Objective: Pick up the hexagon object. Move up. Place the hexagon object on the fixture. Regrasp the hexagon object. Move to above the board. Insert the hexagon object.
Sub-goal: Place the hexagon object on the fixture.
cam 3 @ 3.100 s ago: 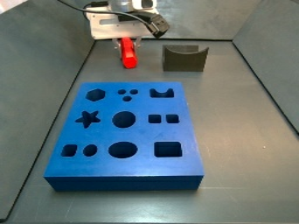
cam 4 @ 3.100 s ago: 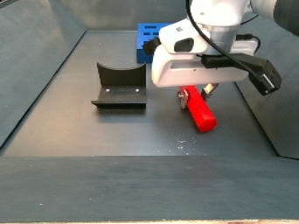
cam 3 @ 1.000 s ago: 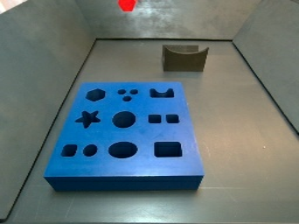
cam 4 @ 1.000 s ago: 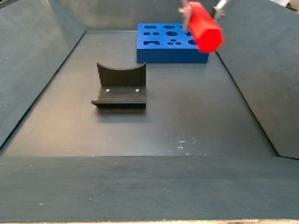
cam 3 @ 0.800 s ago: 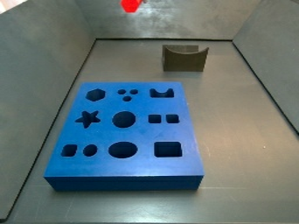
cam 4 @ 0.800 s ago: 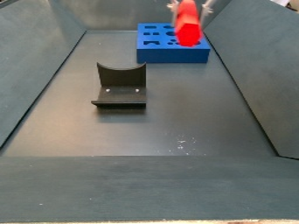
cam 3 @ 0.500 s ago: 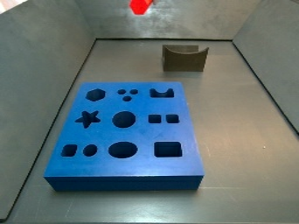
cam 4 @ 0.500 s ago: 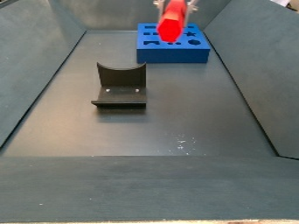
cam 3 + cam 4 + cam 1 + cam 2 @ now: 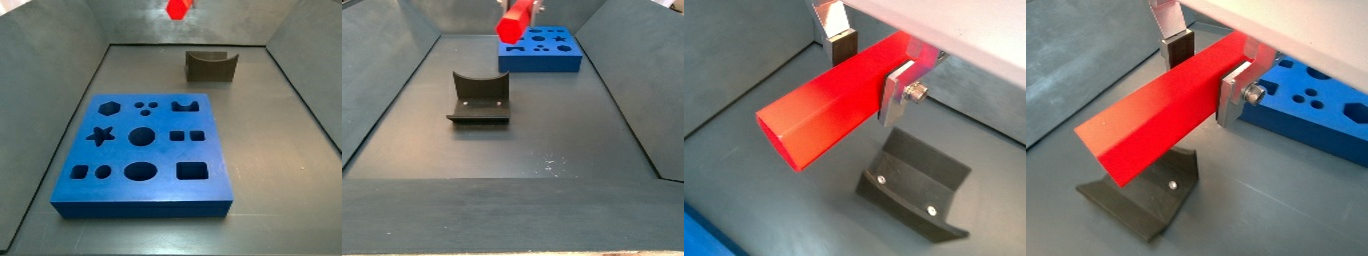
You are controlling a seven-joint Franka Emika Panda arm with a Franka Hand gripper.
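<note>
- Gripper (image 9: 869, 68) seen in both wrist views, its silver fingers (image 9: 1236, 88) pinching the hexagon object (image 9: 838, 103) across its flat sides near one end, most of the bar projecting free past the plates.
- Hexagon object (image 9: 177, 9) rides high above the floor, near the top edge in both side views, its long axis tilted and its free end angled downward in a wrist view (image 9: 1153, 121).
- Fixture (image 9: 478, 98) stands on the floor beneath and apart from the bar; a wrist view (image 9: 919, 190) shows its notch below the free end, a carry that likely suits laying the bar there.
- Board (image 9: 144, 154) lies well apart, its holes unfilled; insertion looks some steps off.
</note>
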